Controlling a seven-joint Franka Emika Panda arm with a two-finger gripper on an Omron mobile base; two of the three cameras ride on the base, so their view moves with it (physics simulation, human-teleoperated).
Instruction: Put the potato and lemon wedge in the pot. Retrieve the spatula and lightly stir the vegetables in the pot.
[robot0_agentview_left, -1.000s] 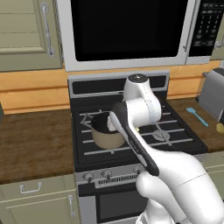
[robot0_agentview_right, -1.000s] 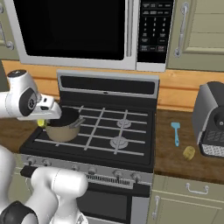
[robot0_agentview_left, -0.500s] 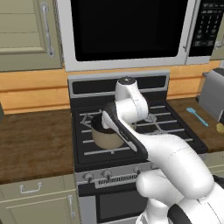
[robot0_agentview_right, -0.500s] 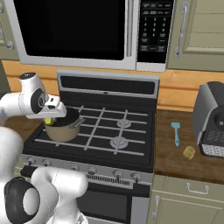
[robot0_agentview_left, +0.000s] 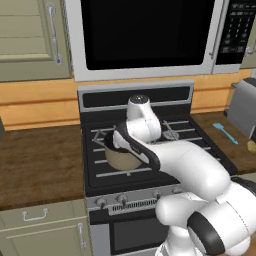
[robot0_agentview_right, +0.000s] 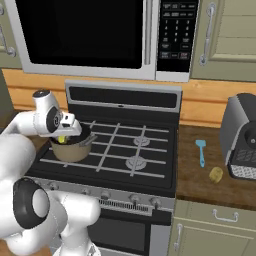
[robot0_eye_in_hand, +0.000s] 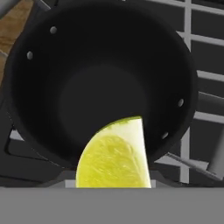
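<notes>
Right now the gripper (robot0_agentview_right: 64, 136) hangs clamped on the lemon wedge (robot0_eye_in_hand: 114, 155) directly over the pot (robot0_eye_in_hand: 100, 83) — dark empty bowl straight below, rim ringing it — so release should drop it inside.

microwave keypad (robot0_agentview_right: 172, 28) with button markings too small to read, no other legible text

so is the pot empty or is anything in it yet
Empty. The hand view shows the pot's dark bottom bare; the lemon wedge hangs above its rim, and the potato lies on the counter.
</notes>
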